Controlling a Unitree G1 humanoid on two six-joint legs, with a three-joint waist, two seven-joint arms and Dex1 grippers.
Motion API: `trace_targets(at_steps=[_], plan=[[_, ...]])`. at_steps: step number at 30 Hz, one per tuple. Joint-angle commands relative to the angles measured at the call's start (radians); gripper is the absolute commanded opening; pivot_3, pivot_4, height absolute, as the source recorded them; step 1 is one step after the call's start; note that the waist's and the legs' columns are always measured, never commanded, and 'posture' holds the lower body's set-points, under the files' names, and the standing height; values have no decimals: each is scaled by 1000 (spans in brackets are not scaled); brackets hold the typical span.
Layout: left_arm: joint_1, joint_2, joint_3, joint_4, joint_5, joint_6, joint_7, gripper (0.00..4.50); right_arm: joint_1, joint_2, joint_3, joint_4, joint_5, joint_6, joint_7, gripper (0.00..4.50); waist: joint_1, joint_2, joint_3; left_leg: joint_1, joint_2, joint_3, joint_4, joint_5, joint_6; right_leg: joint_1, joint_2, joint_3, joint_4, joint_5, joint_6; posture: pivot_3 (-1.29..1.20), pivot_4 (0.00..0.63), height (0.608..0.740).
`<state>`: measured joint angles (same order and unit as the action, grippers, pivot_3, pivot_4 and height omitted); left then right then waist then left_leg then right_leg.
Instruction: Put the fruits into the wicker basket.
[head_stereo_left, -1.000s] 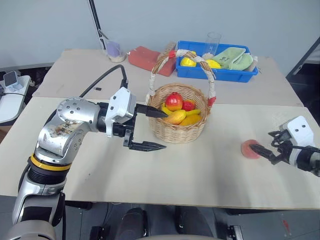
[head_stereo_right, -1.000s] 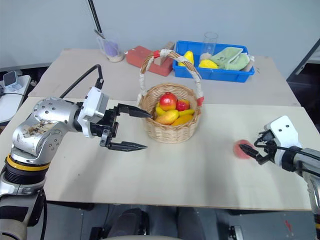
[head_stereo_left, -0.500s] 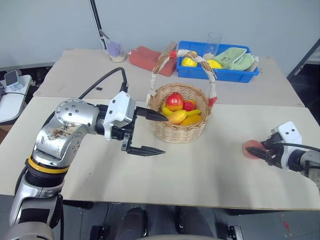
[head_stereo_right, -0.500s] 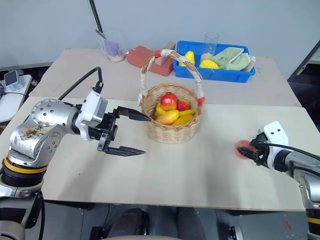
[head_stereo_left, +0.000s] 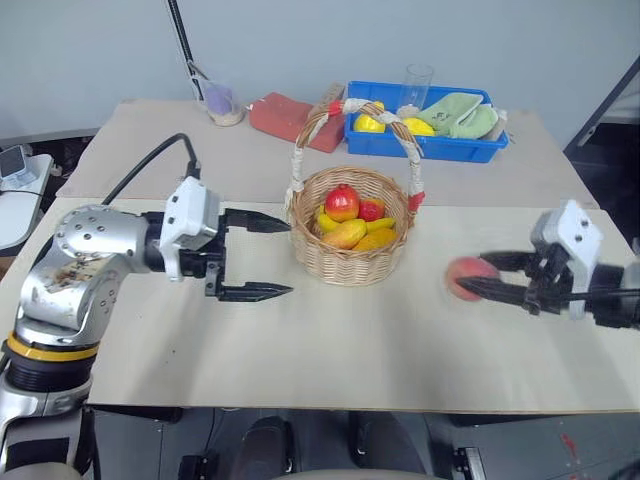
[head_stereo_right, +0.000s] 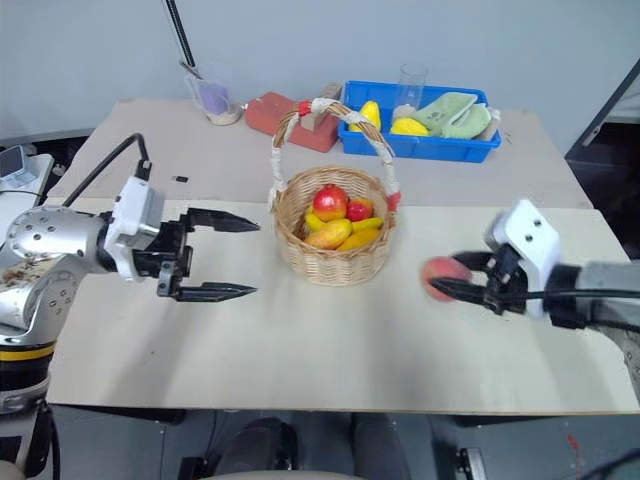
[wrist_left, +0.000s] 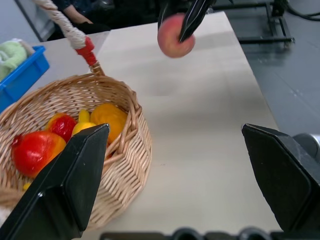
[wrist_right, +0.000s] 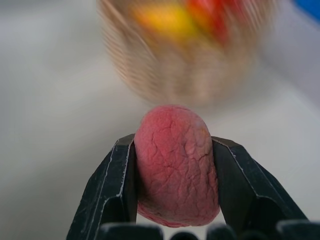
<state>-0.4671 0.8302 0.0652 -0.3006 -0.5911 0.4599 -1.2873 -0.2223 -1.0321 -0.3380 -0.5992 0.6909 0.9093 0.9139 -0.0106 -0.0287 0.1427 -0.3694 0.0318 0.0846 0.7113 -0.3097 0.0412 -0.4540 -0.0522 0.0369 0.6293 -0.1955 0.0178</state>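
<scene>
Lying mango (head_stereo_left: 346, 235) angled leftward, in basket (head_stereo_left: 350, 262)

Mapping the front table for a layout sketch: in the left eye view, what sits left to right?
Open left hand → round tan wicker basket of fruit → pink peach gripped in the right hand.

Head pair overlooks table (head_stereo_left: 330, 340); wrists close, share basket (wrist_left: 125, 150).

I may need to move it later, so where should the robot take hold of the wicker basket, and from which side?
Grip the wicker basket at the top of its arched handle, coming from above. The arch stands upright and free over the fruit, while the round woven body looks too wide for the fingers.
</scene>
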Motion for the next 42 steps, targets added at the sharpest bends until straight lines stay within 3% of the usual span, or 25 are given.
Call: trace_targets(at_steps=[1, 5, 12, 14, 16, 19, 25, 30, 33, 38, 42], plan=[[22, 19, 74, -40, -52, 13, 22, 4500, -221, 128, 157, -14, 56, 52, -117, 1767, -4, -2, 0, 0, 0, 0, 0, 0, 0, 0, 0, 0, 0, 0, 0, 0, 150, 703], [32, 21, 95, -65, -90, 42, 57, 4500, -389, 302, 345, 69, -53, 39, -248, 1745, 1, -2, 0, -1, -1, 0, 0, 0, 0, -1, 0, 0, 0, 2, -4, 0, 150, 703], [48, 31, 113, -107, -125, 80, 98, 4500, -479, 470, 542, 236, -323, -141, -383, 1743, 7, -1, 0, -3, -3, 2, 0, 0, 0, -3, -3, -1, 0, 3, -5, 0, 150, 703], [49, 30, 114, -112, -130, 83, 109, 4500, -488, 494, 556, 270, -374, -184, -402, 2815, 7, -1, 0, -3, -3, 2, 0, 0, 0, -2, -3, -2, 0, 3, -5, 0, 150, 703], [48, 28, 114, -115, -135, 85, 118, 4500, -493, 511, 557, 288, -404, -208, -410, 3492, 6, -1, 0, -3, -3, 2, 0, 0, -1, -3, -3, -2, 1, 3, -5, 0, 150, 703], [41, 26, 107, -111, -135, 85, 127, 4500, -500, 529, 540, 280, -415, -214, -406, 4479, 3, -1, 0, -2, -3, 1, 0, 0, -1, -3, -2, -3, 1, 3, -5, 0, 150, 703], [11, 13, 83, -82, -122, 74, 133, 4500, -456, 504, 433, 133, -253, -103, -310, 4479, 1, -1, 0, -2, -2, 0, 0, 0, -1, -3, -2, -3, 1, 3, -5, 0, 150, 703], [-2, 4, 67, -73, -118, 67, 127, 4500, -346, 383, 336, 25, -119, -23, -206, 4479, 8, -1, 0, -2, -3, 0, 0, 0, 0, -2, -3, -3, 1, 3, -5, 0, 150, 703], [-7, 0, 64, -75, -127, 71, 121, 4500, -227, 271, 211, -32, -51, -10, -141, 4479, 14, -1, 0, -2, -3, 0, 0, 0, 0, -2, -3, -3, 0, 3, -5, 0, 150, 703], [-4, -3, 64, -79, -144, 82, 118, 4500, -103, 224, 33, -10, -66, -30, -214, 4479, 9, -1, 0, -2, -3, 1, 0, 0, 0, -2, -2, -2, 0, 2, -5, 0, 150, 703], [-13, -3, 56, -77, -146, 90, 116, 4500, -120, 268, 46, 48, -105, -86, -276, 4479, 0, -1, 0, -1, -2, 1, 0, 0, 0, -1, 0, -1, 1, 2, -5, 0, 150, 703]])
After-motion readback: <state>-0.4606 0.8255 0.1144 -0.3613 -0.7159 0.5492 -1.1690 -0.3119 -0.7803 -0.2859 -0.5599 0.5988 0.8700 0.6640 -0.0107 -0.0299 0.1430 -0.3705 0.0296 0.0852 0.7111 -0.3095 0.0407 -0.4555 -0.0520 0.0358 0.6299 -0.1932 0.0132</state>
